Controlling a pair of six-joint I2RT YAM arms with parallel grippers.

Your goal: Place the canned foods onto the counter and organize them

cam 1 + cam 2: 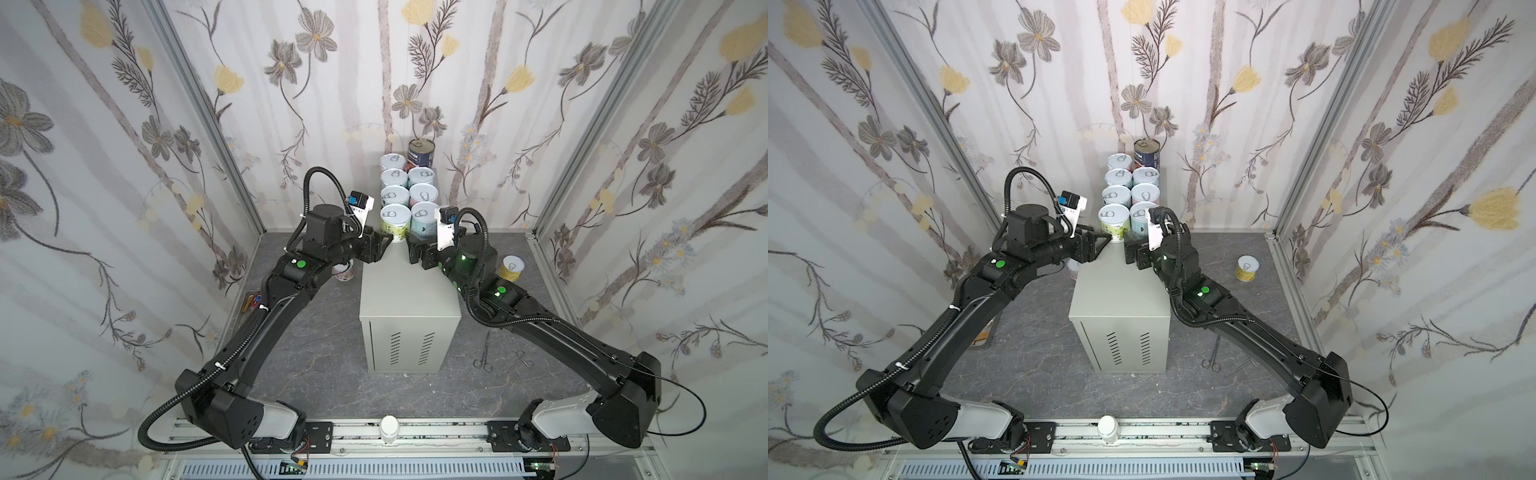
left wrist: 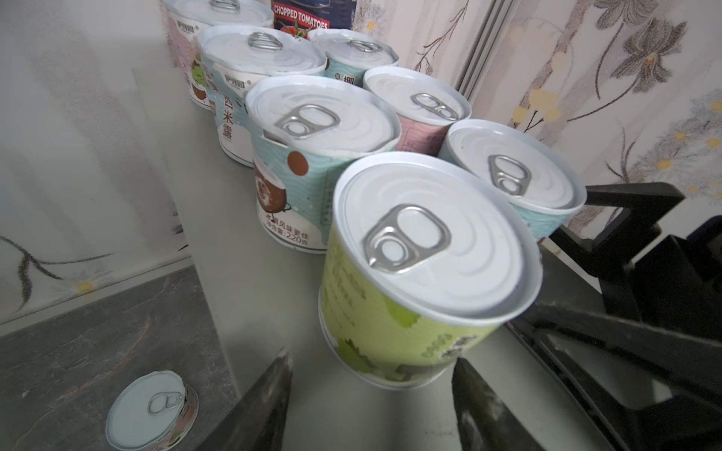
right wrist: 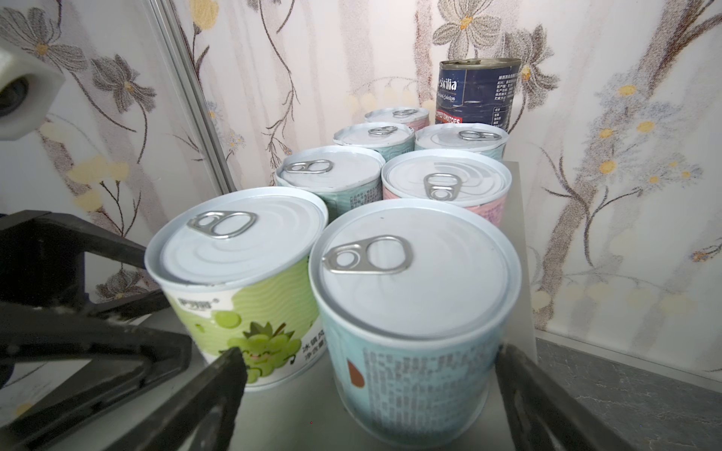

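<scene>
Grey-beige counter (image 1: 409, 291): eight cans (image 1: 395, 195) on its far end, two rows, tall blue can (image 1: 421, 153) rearmost. Remaining: pink can (image 1: 345, 272) on floor (image 1: 316, 374) left of counter, yellow can (image 1: 512, 268) right of counter. Left gripper (image 2: 371, 357) half-spread at green can (image 2: 410, 304), grip unclear; right gripper (image 3: 369, 351) wide around teal can (image 3: 414, 320).

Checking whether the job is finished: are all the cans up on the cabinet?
No, a yellow can stands on the floor beside the cabinet, and a second can sits on the floor too.

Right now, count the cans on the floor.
2: a yellow can right of the counter, a pink can left of it, partly under the left arm. Others may be hidden.
</scene>
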